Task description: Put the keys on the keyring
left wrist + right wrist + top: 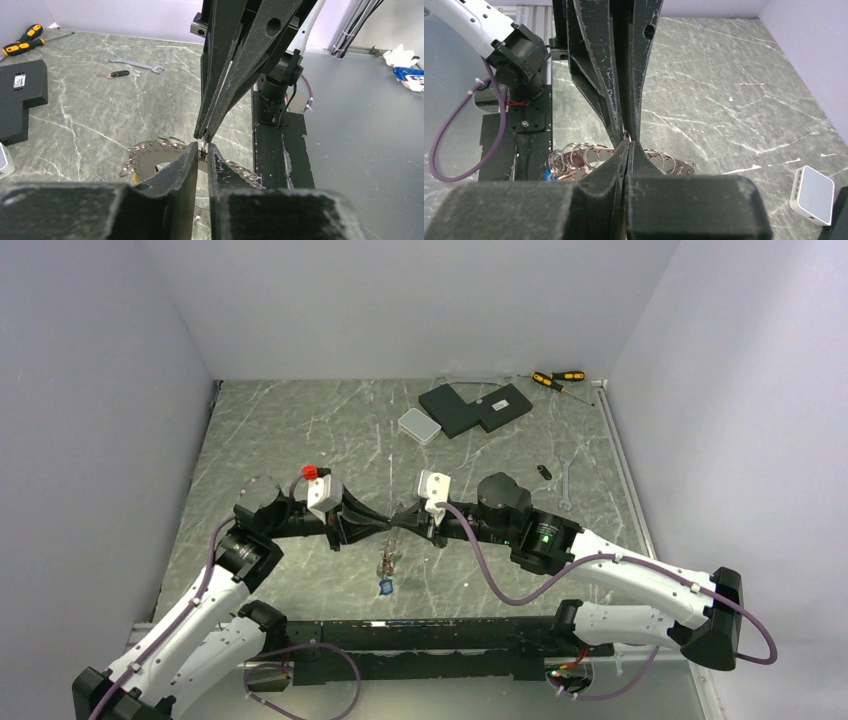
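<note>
My two grippers meet tip to tip above the middle of the table. The left gripper [385,528] [202,150] has its jaws drawn to a narrow gap around a small split ring [203,146]. The right gripper [404,525] [628,142] is shut on the same split ring [627,135] from the other side. The keyring [388,560] [150,156], a flat silver disc rimmed with small split rings [574,155], hangs just under the tips. A blue key [385,588] [546,174] dangles from it, and an orange tag [135,179] shows at its lower edge.
A silver wrench [566,483] [137,63] and a small black fob [542,471] lie at the right. Black boxes [475,405], a white box [418,424] and screwdrivers [557,378] sit at the back. The black mounting bar [440,635] runs along the near edge.
</note>
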